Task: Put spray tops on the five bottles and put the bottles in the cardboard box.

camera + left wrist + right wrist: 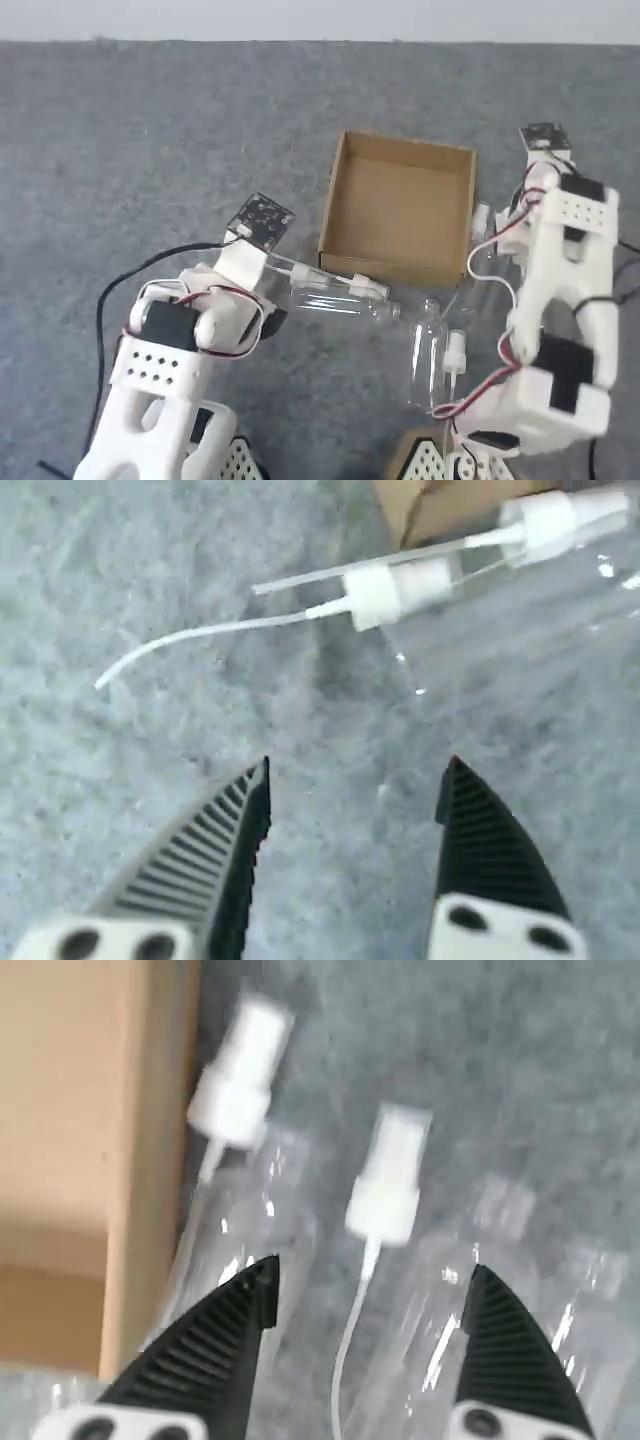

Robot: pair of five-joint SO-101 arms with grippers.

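Observation:
My left gripper (358,780) is open over bare carpet, just short of two white spray tops (395,588) with long dip tubes that lie across a clear bottle (520,620) on its side. From above, that bottle (340,300) lies in front of the cardboard box (345,160), which holds nothing. My right gripper (374,1272) is open above two more spray tops (388,1185) and clear bottles (250,1230) beside the box wall (80,1110). Another bottle (428,355) and a spray top (455,355) lie near the right arm's base.
Grey carpet covers the whole table. The left arm (190,330) stands at the front left and the right arm (560,300) at the right, close to the box's side. A black cable (130,280) trails from the left arm.

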